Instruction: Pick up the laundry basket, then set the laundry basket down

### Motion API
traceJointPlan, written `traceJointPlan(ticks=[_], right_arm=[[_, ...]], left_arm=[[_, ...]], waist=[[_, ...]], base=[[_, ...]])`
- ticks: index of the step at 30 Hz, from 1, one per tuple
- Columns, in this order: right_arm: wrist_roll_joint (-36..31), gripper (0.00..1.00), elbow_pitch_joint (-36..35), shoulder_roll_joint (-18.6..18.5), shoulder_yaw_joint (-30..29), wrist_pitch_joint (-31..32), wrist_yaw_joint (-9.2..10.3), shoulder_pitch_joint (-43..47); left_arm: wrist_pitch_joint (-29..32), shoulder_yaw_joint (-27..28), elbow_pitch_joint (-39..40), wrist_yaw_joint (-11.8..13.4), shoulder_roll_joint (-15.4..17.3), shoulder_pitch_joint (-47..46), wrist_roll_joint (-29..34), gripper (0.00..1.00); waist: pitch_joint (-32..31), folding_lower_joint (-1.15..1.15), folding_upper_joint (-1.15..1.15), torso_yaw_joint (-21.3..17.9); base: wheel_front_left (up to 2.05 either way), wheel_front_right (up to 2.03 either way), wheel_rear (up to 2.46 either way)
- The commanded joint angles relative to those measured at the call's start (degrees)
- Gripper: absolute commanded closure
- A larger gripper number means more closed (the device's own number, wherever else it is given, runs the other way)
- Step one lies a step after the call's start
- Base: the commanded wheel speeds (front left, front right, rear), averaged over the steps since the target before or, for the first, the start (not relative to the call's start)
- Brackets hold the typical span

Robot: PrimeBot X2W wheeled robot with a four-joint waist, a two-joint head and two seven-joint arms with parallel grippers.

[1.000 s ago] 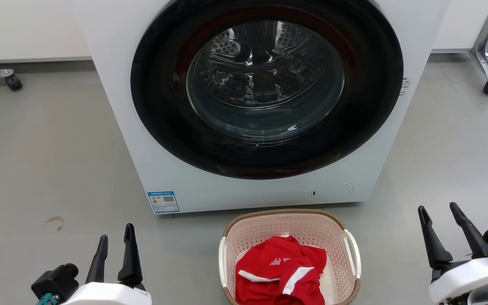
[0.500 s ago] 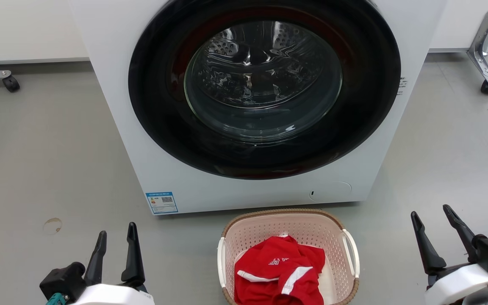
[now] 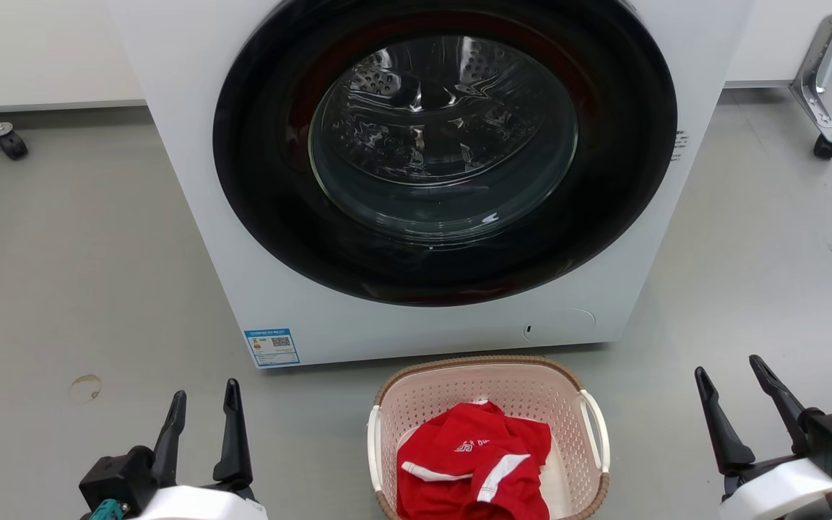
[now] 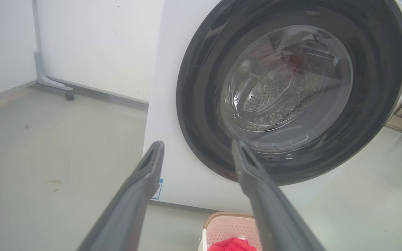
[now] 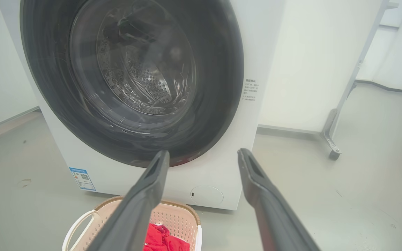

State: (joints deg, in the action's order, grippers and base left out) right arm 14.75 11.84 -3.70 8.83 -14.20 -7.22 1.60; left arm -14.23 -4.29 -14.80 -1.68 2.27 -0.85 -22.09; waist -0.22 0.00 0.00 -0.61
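Left gripper point(image 3: 205, 390): lower left, above the grey floor point(image 3: 62, 289); fingers apart, nothing between them.
Laundry basket point(image 3: 452, 393): on the floor between the two grippers, just in front of the washer point(image 3: 387, 332), touched by neither; red garment point(image 3: 474, 462) inside.
Right gripper point(image 3: 729, 367): lower right; fingers spread, empty.

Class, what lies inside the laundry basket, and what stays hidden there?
Inside the laundry basket lies a crumpled red garment with white stripes. It covers most of the basket's bottom, so anything beneath it cannot be seen.
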Motion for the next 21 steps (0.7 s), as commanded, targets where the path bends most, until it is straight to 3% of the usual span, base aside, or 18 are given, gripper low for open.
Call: traceJointPlan(ticks=[1, 21], right_arm=[[0.43, 0.00, -1.31, -1.12, 0.91, -0.80, -0.26, -1.30], [0.75, 0.00, -1.57, -1.18, 0.61, -0.80, -0.26, -1.64]], left_arm=[[-0.77, 1.48, 1.48, 0.67, 0.61, -1.19, 0.24, 0.00], [-0.77, 0.23, 1.96, 1.50, 0.61, -1.29, 0.08, 0.00]], waist=[[-0.01, 0.00, 0.00, -0.05], [0.78, 0.00, 0.00, 0.13]], base=[[0.00, 0.00, 0.00], [0.00, 0.00, 0.00]])
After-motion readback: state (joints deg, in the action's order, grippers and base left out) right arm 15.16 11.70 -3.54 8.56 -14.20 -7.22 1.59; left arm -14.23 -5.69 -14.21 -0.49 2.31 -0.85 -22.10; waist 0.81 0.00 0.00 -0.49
